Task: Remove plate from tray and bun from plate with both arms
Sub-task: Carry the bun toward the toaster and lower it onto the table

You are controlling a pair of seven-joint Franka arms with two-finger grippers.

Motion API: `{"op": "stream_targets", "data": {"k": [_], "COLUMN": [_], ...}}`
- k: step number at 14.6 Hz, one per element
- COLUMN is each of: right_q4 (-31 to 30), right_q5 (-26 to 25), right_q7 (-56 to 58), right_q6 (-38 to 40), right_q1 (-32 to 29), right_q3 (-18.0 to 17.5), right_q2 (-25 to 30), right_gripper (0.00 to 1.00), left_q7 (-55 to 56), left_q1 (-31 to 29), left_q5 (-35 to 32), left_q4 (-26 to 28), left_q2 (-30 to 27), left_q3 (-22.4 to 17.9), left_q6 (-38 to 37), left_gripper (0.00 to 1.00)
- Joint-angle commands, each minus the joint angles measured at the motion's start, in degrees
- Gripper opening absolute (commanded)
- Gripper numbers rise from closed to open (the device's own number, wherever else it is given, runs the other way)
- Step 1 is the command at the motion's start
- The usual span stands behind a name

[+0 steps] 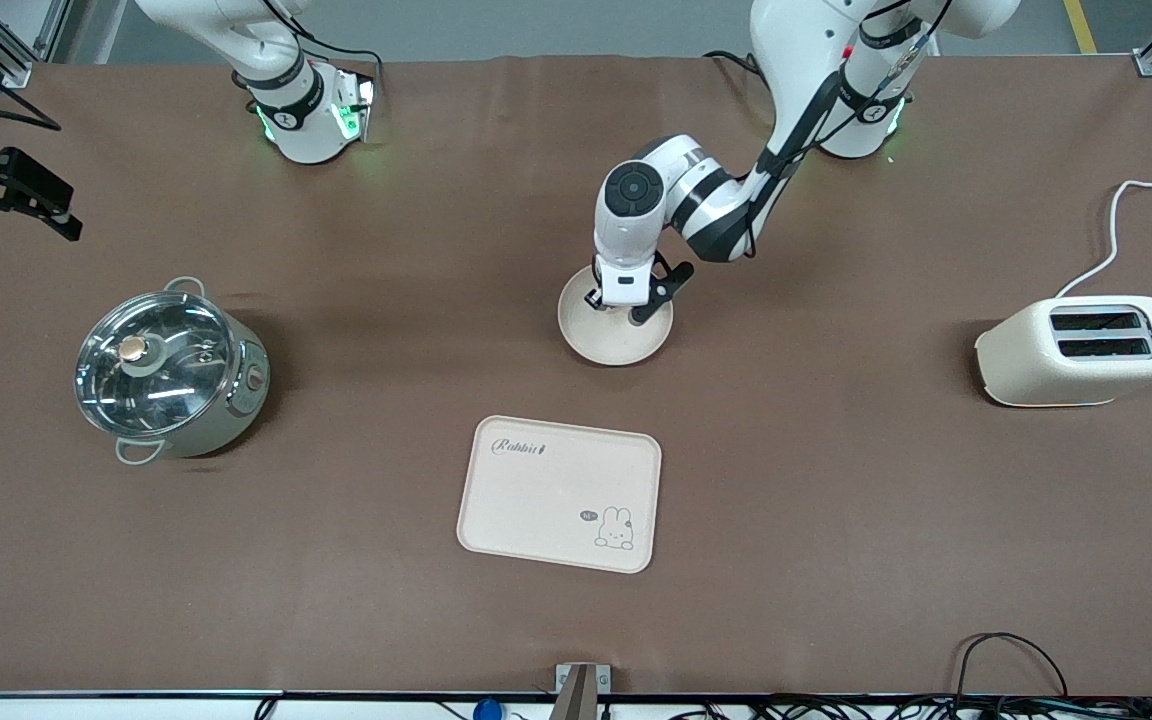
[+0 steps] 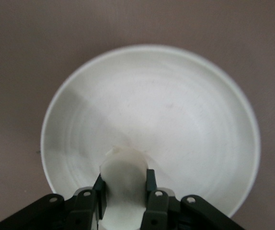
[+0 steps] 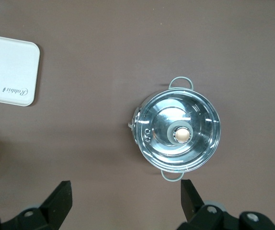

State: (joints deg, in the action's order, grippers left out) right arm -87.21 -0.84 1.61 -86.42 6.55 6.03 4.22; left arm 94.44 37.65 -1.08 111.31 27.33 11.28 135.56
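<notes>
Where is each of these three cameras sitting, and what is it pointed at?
Front view: high across the table, facing both arms' bases.
Left wrist view: on the left arm, looking down at the plate; left gripper shut on the bun.
Right wrist view: on the right arm, above the pot; right gripper open.
Shared: front and right wrist views show tray and pot.

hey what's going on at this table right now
The left gripper is down in the plate, fingers shut on the bun. The plate already sits on the table, farther from the front camera than the empty tray. The right gripper waits open in the air above the lidded pot.
</notes>
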Motion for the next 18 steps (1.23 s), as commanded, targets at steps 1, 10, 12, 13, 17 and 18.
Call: {"op": "stream_targets", "data": {"k": [1,10,12,13,17,18], "right_q4": [0.81,0.81,0.81,0.81,0.72,0.72], "right_q5": [-1.01,-0.83,-0.74,-0.74,-0.57,-0.57], "right_q7": [0.06,-0.02,-0.11,-0.2,-0.29,-0.29], "right_q6": [0.46,0.55,0.81,0.98,0.99,0.81], "right_q1": [-1.36,-1.45,-1.45,-1.45,-1.36,-1.36], "right_q3": [-0.76,-0.85,-0.84,-0.85,-0.85,-0.85], "right_q2": [-0.61,-0.52,-0.52,-0.52,-0.44,-0.44], "right_gripper": [1.0,1.0,1.0,1.0,1.0,1.0], "left_q7": [-1.1,-22.19,-22.29,-22.72,-25.27,-25.36], "left_q1": [-6.68,-31.14,-32.54,-33.77,-34.57,-34.66], "left_q5": [-2.77,-13.86,-14.13,-14.21,-14.83,-14.83], "left_q4": [-6.53,-11.8,-14.88,-15.25,-15.34,-15.51], "left_q2": [-1.66,5.35,9.22,10.63,11.61,11.26], "left_q3": [-0.2,0.06,-0.03,-0.03,-0.03,-0.03], "left_q6": [-9.76,-9.53,-8.65,-7.08,-4.78,-4.78], "left_gripper": [0.35,0.38,0.4,0.44,0.91,1.0]}}
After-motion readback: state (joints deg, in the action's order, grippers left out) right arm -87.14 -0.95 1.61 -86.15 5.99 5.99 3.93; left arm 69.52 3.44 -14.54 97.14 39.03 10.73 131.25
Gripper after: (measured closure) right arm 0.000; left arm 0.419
